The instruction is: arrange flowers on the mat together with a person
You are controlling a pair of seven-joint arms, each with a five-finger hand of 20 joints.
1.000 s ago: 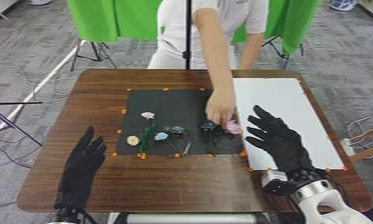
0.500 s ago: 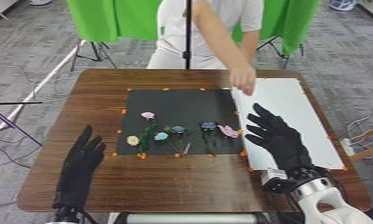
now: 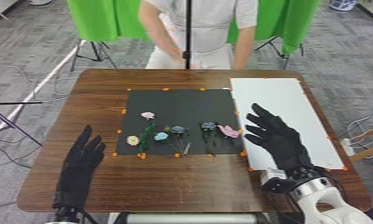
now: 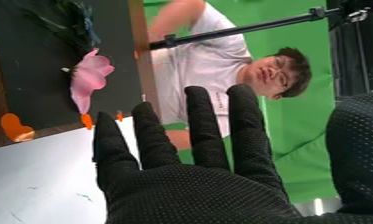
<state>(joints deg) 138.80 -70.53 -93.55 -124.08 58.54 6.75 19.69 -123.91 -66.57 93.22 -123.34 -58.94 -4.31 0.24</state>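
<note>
Our wooden table [image 3: 169, 187] bears the black mat [image 3: 178, 105] and white sheet [image 3: 267, 92]. Our right hand [image 3: 282, 142] and left hand [image 3: 78, 167] have straight, parted fingers. We see flowers [image 3: 161, 136] across the mat's nearer part, the large pink flower [image 3: 229, 132] rightmost.

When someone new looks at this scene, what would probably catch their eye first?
Probably the two black-gloved robot hands: the left hand over the brown wooden table, the right hand by the long white sheet. Next, likely the small artificial flowers along the near part of the square black mat, especially the large pink flower near its right edge.
</note>
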